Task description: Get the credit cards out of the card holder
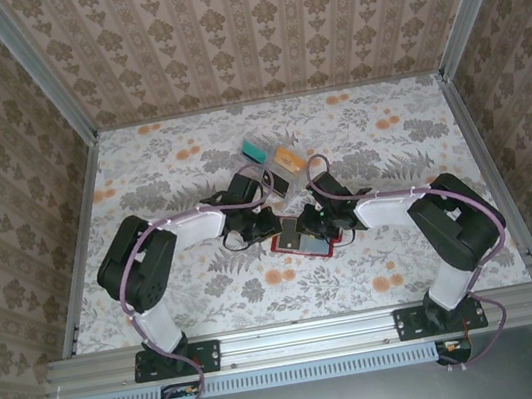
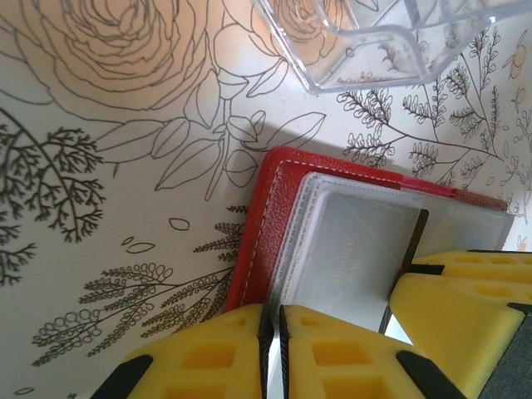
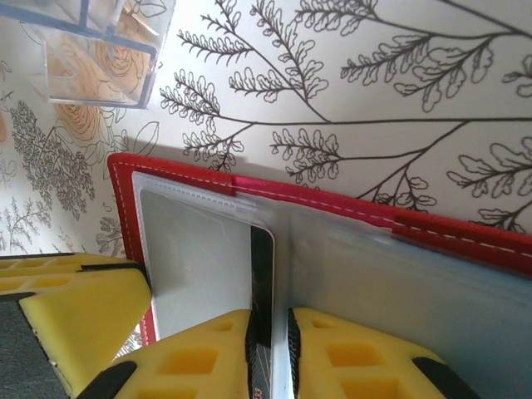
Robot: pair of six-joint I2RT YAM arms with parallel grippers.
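The red card holder (image 1: 326,248) lies open on the flowered table, its clear sleeves facing up (image 2: 262,241) (image 3: 332,199). My left gripper (image 1: 278,226) (image 2: 277,332) comes in from the left, its yellow jaws pinched on a thin clear sleeve page at the holder's edge. From the right, my right gripper (image 1: 316,222) (image 3: 278,332) is closing on a dark-edged credit card (image 3: 262,274) that stands on edge at the holder's middle fold, along with a bit of sleeve. The two grippers sit almost touching over the holder, which hides part of it from above.
A clear plastic rack (image 1: 275,163) (image 2: 374,41) (image 3: 91,50) with a teal and an orange card stands just behind the holder. Patterned walls enclose the table on three sides. The other arm's yellow fingers (image 2: 465,291) (image 3: 75,299) crowd each wrist view.
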